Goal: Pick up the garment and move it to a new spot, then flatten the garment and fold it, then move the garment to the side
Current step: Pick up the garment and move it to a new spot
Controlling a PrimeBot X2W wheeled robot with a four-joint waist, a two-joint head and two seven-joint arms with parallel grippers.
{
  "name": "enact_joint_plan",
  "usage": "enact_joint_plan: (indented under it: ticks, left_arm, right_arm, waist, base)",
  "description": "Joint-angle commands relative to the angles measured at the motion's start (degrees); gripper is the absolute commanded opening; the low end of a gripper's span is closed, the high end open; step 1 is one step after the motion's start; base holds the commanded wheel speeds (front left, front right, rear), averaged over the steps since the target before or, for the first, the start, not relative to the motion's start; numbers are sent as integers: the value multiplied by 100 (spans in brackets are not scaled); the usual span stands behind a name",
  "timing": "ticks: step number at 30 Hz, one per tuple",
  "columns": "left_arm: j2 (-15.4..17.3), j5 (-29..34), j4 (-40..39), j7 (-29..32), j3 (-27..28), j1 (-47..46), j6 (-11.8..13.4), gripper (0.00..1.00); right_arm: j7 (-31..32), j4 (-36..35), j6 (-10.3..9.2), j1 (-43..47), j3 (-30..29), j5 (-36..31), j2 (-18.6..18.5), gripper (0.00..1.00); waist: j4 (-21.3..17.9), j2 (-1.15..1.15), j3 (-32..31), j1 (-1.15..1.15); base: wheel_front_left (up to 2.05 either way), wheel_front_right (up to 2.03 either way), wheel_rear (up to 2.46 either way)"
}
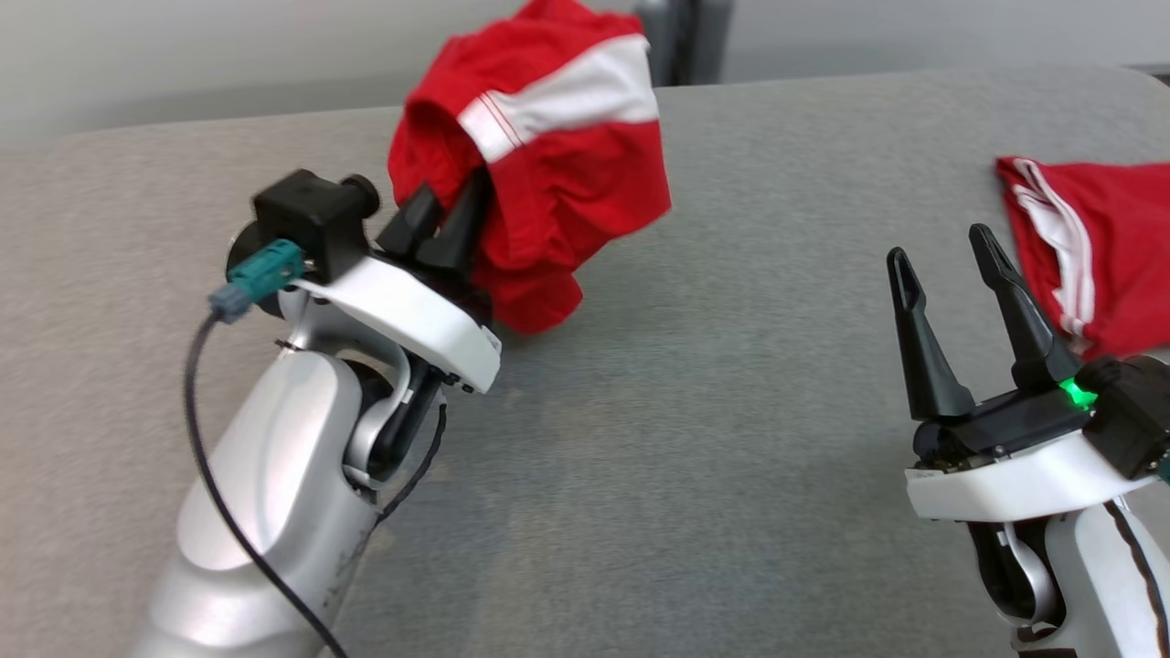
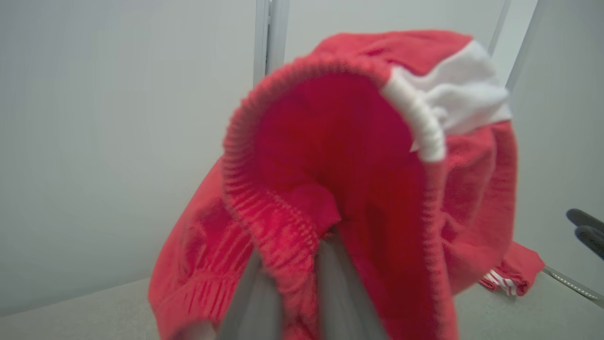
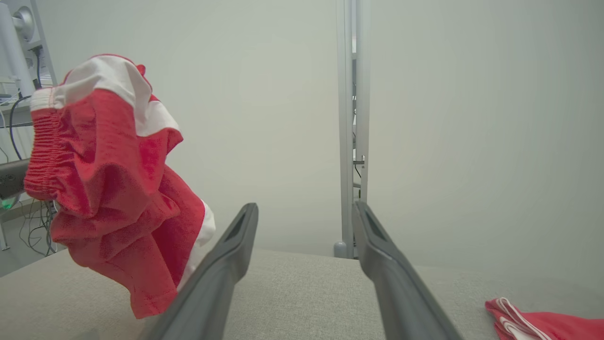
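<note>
Grey padded tabletop (image 1: 686,411) with a plain pale wall behind it, that's where I'm working right now. The red shorts (image 1: 548,164), the ones with the white side panel, are hanging in the air over the far left part of the table, all bunched up in a lump. My left gripper (image 1: 450,215) is pinching them right at the stretchy waistband, with the jaws nearly closed and only fabric between them. From the left wrist view, the fingers (image 2: 255,297) are poking up into the open waist and the ribbed band is draping over them.

I'm guessing the waistband grip is deliberate. It's the thickest edge, and the legs are dropping below it under their own weight, which should make laying them flat easier. The lowest fold is dangling close to the table, but I can't tell if it's brushing it.

My right gripper (image 1: 939,245) is hovering over the right side, spread wide and holding nothing, probably waiting to take a second corner. Just past it, another red garment (image 1: 1106,247) is lying at the table's right edge, well apart from mine.
</note>
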Motion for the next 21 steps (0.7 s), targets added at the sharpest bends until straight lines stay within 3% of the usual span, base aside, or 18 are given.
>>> enact_joint_plan:
  ticks: [1,6,9,10,11,12,13,21]
  left_arm:
    - [-10,80,102,-23,-36,77,88,0]
    - [-220,418,1201,-255,-421,-58,277,0]
    - [-264,541,1748,-342,-554,-176,309,0]
    - [-265,589,1929,-345,-604,-226,314,25]
    - [-272,642,2092,-377,-656,-284,304,73]
    - [-280,684,2237,-418,-696,-339,303,94]
    - [-294,711,2384,-457,-726,-375,287,100]
    - [-350,618,2879,-867,-753,-541,200,100]
  right_arm:
    - [-43,-2,0,-53,-13,-10,31,100]
    - [-45,-49,0,-55,-219,6,204,100]
    - [-44,-41,0,-55,-244,12,251,100]
    - [-45,-42,0,-68,-228,13,272,100]
    - [-45,-44,0,-79,-241,12,286,100]
    - [-45,-39,0,-89,-248,10,302,100]
    - [-45,-32,0,-91,-253,3,318,100]
    - [-46,-76,0,20,-462,-29,338,100]
  waist:
    - [-390,0,131,0]
    - [-1070,0,392,0]
    - [-1221,0,470,0]
    - [-1263,0,493,0]
    - [-1289,0,510,0]
    - [-1306,0,521,0]
    - [-1310,0,521,0]
    - [-982,0,355,0]
  base:
    - [0,0,0]
    - [0,0,0]
    - [0,0,0]
    - [0,0,0]
    - [0,0,0]
    - [0,0,0]
    - [0,0,0]
    - [0,0,0]
